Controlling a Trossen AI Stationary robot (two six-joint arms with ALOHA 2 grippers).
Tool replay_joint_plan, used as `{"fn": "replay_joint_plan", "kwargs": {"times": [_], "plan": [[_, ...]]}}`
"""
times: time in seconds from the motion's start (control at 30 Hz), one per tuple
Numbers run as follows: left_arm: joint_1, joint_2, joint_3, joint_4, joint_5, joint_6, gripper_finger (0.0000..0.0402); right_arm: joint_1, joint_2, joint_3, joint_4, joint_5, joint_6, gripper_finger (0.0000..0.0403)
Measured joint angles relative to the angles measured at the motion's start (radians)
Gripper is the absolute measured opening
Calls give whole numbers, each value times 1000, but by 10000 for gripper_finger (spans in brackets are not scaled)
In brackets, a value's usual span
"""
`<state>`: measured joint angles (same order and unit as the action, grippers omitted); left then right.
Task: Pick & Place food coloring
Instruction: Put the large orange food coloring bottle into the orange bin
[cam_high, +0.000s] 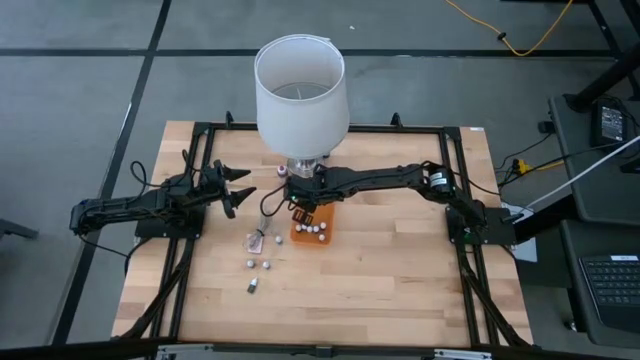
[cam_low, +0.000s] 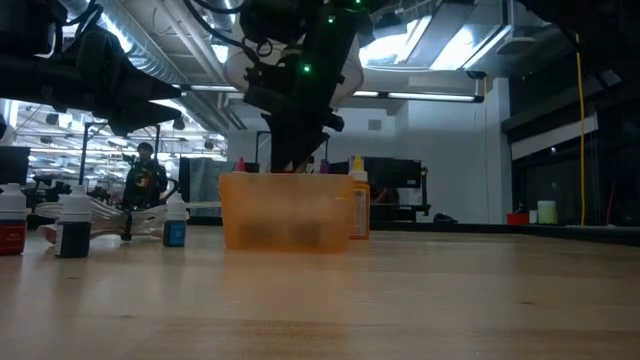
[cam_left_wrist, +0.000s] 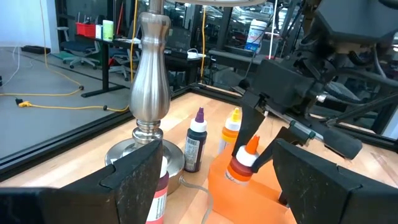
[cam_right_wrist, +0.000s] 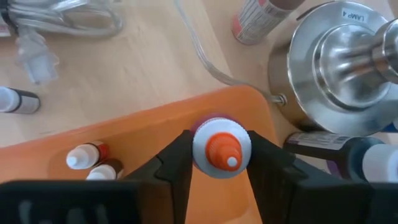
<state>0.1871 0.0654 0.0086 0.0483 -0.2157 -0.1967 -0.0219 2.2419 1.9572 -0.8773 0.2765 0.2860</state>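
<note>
A white-shaded lamp (cam_high: 300, 90) is seen at the table's (cam_high: 400, 270) far edge; a bundled clear cord with a plug lies nearby.

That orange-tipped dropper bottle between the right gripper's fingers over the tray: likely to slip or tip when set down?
The orange-tipped bottle looks short and squat, so it probably won't tip easily once released. Its cone-tipped cap may twist between the right gripper fingers. It seems small and light; the orange tray wall could steady it.
</note>
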Motion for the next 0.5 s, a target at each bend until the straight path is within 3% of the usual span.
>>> {"fn": "replay_joint_plan", "kwargs": {"times": [0.27, 0.5], "plan": [[0, 0, 0, 0, 0, 0, 294, -1, 0, 0, 7, -7, 26, 178], [0, 0, 0, 0, 0, 0, 294, -1, 0, 4, -9, 2, 54, 185]]}}
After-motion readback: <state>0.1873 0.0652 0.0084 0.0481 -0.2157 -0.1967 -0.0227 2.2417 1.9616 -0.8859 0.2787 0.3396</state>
